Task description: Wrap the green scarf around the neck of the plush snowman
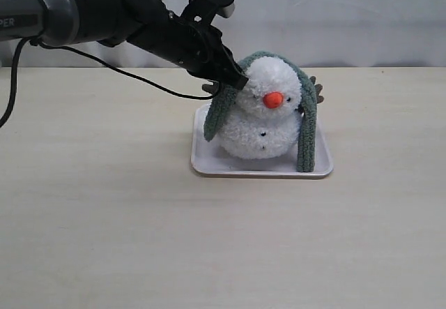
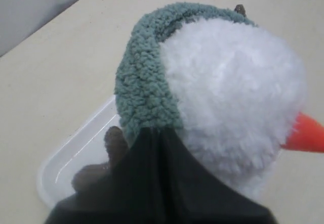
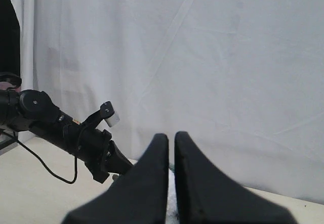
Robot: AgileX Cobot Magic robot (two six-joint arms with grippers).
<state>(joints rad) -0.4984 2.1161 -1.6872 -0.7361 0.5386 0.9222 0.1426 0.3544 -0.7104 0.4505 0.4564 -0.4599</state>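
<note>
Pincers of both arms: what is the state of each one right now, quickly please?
Left pincer: closed, touching the green scarf beside the plush snowman's head.
Right pincer: closed, holding nothing.

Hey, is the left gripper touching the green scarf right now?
Touching. In the left wrist view the left gripper, tips closed, meets the green scarf with no gap, beside the head of the plush snowman.
</note>
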